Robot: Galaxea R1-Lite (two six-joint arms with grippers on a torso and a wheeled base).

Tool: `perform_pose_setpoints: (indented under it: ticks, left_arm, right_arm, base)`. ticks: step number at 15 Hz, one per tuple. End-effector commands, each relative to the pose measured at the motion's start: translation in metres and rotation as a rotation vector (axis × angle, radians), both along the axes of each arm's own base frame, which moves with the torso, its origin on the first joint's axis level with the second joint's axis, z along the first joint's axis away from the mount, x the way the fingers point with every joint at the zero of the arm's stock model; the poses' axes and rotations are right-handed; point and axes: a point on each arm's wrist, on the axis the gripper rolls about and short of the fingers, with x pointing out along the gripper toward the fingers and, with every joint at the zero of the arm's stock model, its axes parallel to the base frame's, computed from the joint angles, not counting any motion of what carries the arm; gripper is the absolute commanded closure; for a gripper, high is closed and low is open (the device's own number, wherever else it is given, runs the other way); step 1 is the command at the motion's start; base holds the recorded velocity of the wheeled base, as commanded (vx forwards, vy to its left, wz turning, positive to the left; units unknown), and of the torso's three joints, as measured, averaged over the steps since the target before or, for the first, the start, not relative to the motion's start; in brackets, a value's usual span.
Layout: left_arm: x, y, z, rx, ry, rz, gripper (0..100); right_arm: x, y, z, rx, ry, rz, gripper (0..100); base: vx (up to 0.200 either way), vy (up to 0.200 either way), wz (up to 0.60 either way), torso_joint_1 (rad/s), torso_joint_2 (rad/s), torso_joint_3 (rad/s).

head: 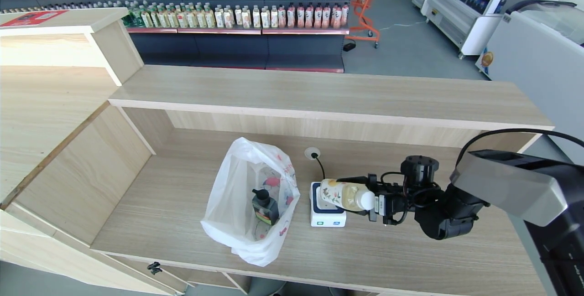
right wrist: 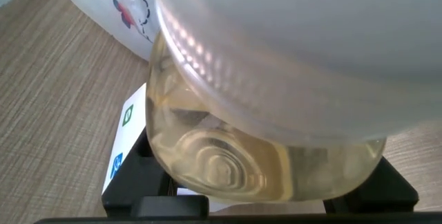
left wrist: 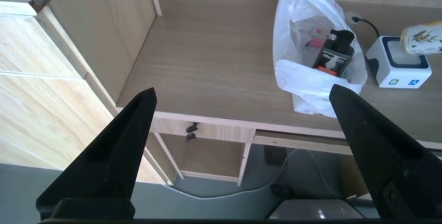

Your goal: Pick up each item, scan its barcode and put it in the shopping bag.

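My right gripper (head: 373,199) is shut on the cap end of a drink bottle (head: 343,194) with pale yellow liquid and a white cap. It holds the bottle on its side just above the white barcode scanner (head: 326,211). In the right wrist view the bottle (right wrist: 262,127) hangs close over the scanner (right wrist: 128,148). To the left of the scanner stands the white shopping bag (head: 244,205), mouth open, with a dark pump bottle (head: 265,206) inside. My left gripper (left wrist: 242,155) is open and empty, out past the counter's front edge, well away from the bag (left wrist: 307,58).
The scanner's cable runs to a grommet (head: 312,153) at the back of the wooden counter (head: 164,214). A raised ledge (head: 319,90) bounds the back and a wooden side wall (head: 86,173) the left. Bare counter lies left of the bag and in front of the scanner.
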Motion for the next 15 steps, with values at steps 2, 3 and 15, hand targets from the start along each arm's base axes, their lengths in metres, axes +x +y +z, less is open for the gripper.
perform_pose_setpoints:
  ticks: [2,3,15]
  left_arm:
    - [0.0,0.0,0.0,0.0,0.001,0.0,0]
    - [0.0,0.0,0.0,0.0,0.001,0.0,0]
    - [0.0,0.0,0.0,0.0,0.001,0.0,0]
  right_arm:
    - [0.0,0.001,0.0,0.0,0.004,0.001,100]
    - [-0.001,0.001,0.005,0.005,0.005,0.0,100]
    - [-0.092,0.044,0.122,0.486,0.958,-0.497,100]
  base:
    - [0.0,0.0,0.0,0.0,0.0,0.0]
    - [0.0,0.0,0.0,0.0,0.0,0.0]
    - [0.0,0.0,0.0,0.0,0.0,0.0]
